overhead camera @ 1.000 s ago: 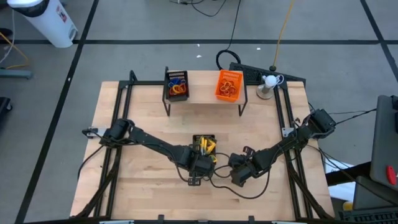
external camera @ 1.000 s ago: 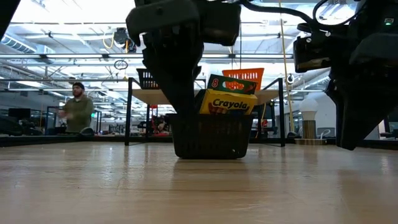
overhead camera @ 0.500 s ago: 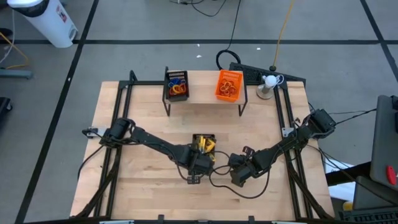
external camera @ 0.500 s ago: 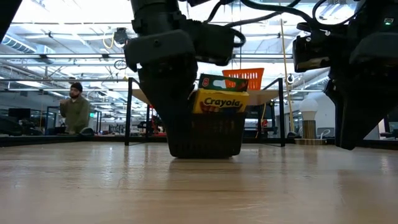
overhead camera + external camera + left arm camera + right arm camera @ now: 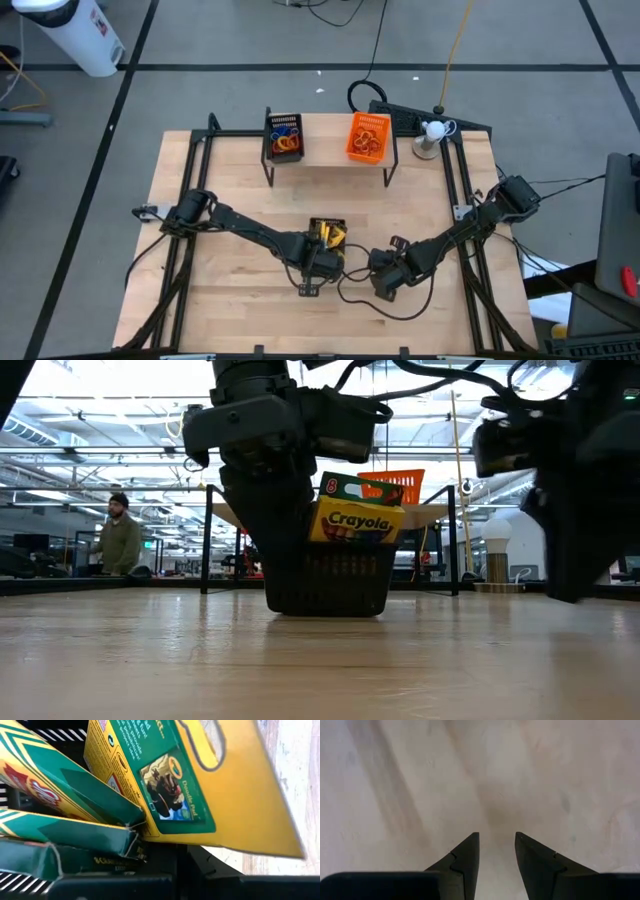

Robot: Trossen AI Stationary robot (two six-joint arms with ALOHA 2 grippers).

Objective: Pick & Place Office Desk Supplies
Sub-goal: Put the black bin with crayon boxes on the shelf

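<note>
Nearest us, our right gripper [image 5: 495, 851] hangs over bare wood of the counter [image 5: 230, 300], fingers slightly parted and grasping nothing; in the high view it sits [image 5: 383, 283] right of centre, well in from the front and right edges, with open wood ahead of it. Just beside it, our left gripper [image 5: 318, 262] is at the near wall of the black mesh tray [image 5: 325, 580] in mid-counter; its fingers are shut. The crayon boxes [image 5: 165, 785] stand tilted in that tray, poking above its rim. Clear wood lies left and right of the tray. Farther back, the wooden shelf [image 5: 325, 155] carries a second black tray [image 5: 283, 137] with rubber bands [image 5: 288, 144] and the orange tray [image 5: 367, 137], well apart. A white bulb-shaped lamp sits at the far right corner. A person [image 5: 118, 538] stands beyond.
</note>
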